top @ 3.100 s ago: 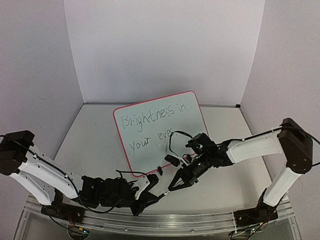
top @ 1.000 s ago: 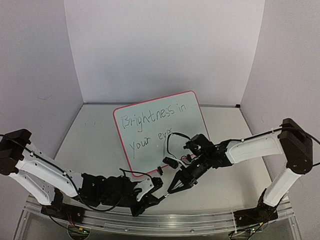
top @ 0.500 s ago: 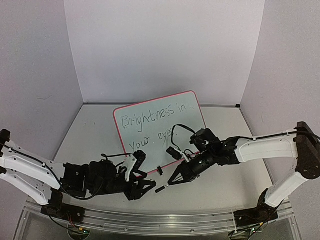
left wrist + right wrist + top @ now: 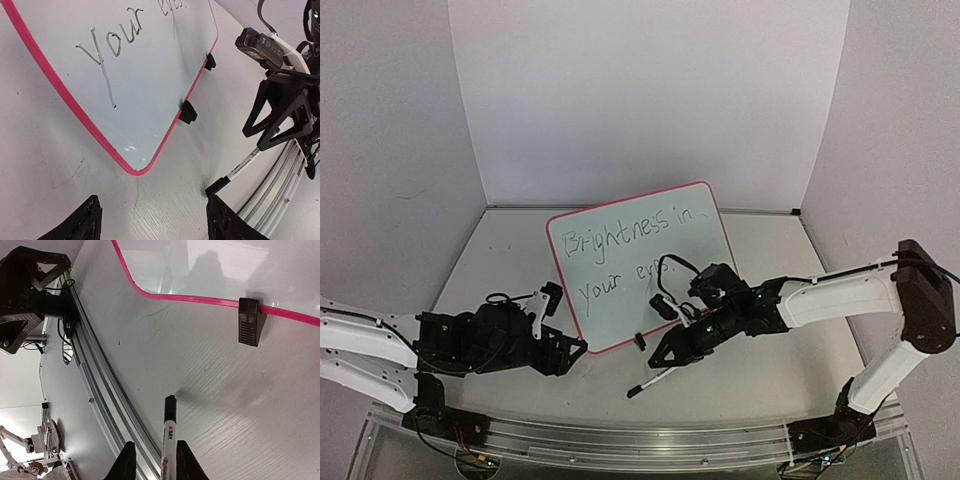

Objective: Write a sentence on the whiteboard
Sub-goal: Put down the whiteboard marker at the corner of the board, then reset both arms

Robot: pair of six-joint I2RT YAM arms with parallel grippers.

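The whiteboard (image 4: 610,318) leans in the middle of the table, red-framed, with a black clip foot (image 4: 188,112) on its lower edge. The sentence (image 4: 625,232) reads "Brightness in your eyes." in two lines. My right gripper (image 4: 658,362) hovers just in front of the board's lower edge, jaws slightly open around a white marker (image 4: 169,430) with a gap beside it. The marker's black capped end (image 4: 217,186) touches the table. My left gripper (image 4: 575,352) is open and empty by the board's lower left corner (image 4: 134,170), its fingertips (image 4: 90,220) wide apart.
An aluminium rail (image 4: 620,440) runs along the near table edge, close under the marker (image 4: 646,382). White booth walls stand left, right and behind. Loose cables (image 4: 665,275) loop off the right wrist in front of the whiteboard.
My left gripper opened and drew back to the left, away from the marker. My right gripper loosened, and the marker's capped end dropped to the table.
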